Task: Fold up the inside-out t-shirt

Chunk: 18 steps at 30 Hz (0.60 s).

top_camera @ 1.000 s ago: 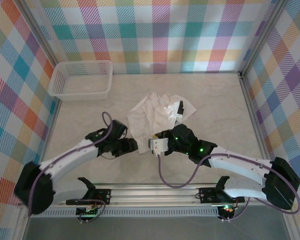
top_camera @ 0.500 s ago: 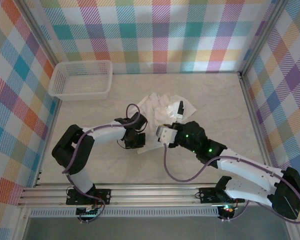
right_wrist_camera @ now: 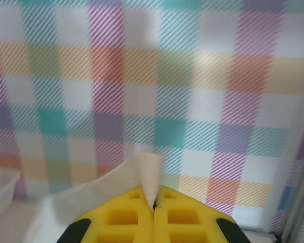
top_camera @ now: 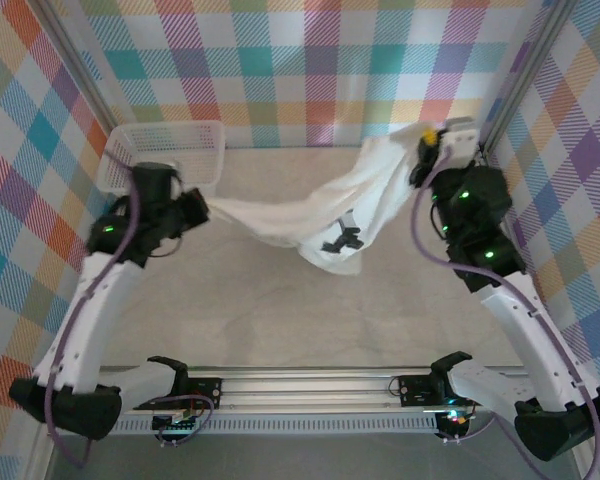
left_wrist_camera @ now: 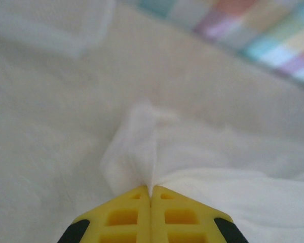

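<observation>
a second ago the white thin-fabric t-shirt (top_camera: 300, 215) lay crumpled on the pale counter (top_camera: 280, 320), well to the right of the white plastic mesh basket (top_camera: 165, 150), with both arms bent low over it. now we have it off the counter and stretched out in the air. our left hand (top_camera: 198, 207) is pinched together on one edge of the cloth just in front of the basket's right end. our right hand (top_camera: 427, 142) is clamped on another edge far to the right of the basket, up near the plaid wall (top_camera: 570, 150). in each wrist view the yellow jaws meet with a fold of white fabric caught between them. the shirt hangs between the two hands as a sagging band. its lowest part, where a black print shows, droops toward the counter; whether it touches we cannot tell. we judge this to be the spreading step: the garment is opened out but not yet laid flat, so no fold is made.
</observation>
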Each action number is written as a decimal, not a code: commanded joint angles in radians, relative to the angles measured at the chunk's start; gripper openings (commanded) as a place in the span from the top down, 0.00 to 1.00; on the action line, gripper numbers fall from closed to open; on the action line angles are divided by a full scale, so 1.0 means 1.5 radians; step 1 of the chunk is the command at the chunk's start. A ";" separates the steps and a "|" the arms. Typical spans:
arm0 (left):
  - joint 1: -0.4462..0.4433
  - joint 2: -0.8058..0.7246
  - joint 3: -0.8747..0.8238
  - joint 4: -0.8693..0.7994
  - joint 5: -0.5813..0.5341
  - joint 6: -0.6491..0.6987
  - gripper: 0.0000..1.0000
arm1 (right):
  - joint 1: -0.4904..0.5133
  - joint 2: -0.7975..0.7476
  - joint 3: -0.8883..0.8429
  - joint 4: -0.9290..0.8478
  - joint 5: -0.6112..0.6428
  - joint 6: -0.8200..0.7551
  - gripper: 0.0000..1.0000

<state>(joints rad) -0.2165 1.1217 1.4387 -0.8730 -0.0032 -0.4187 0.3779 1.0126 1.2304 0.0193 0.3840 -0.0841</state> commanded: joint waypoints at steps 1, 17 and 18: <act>0.050 0.001 0.078 -0.116 -0.018 0.069 1.00 | -0.042 0.011 0.081 -0.024 0.036 0.118 1.00; 0.068 -0.055 -0.215 0.201 0.292 -0.028 1.00 | -0.142 0.028 0.043 -0.173 -0.040 0.314 1.00; 0.038 -0.060 -0.276 0.244 0.304 -0.043 1.00 | -0.157 0.029 0.003 -0.178 -0.062 0.350 1.00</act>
<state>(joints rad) -0.1059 1.0225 1.2003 -0.7162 0.2657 -0.4076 0.1879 1.0252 1.3544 -0.1577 0.3538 0.2565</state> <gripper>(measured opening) 0.049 0.051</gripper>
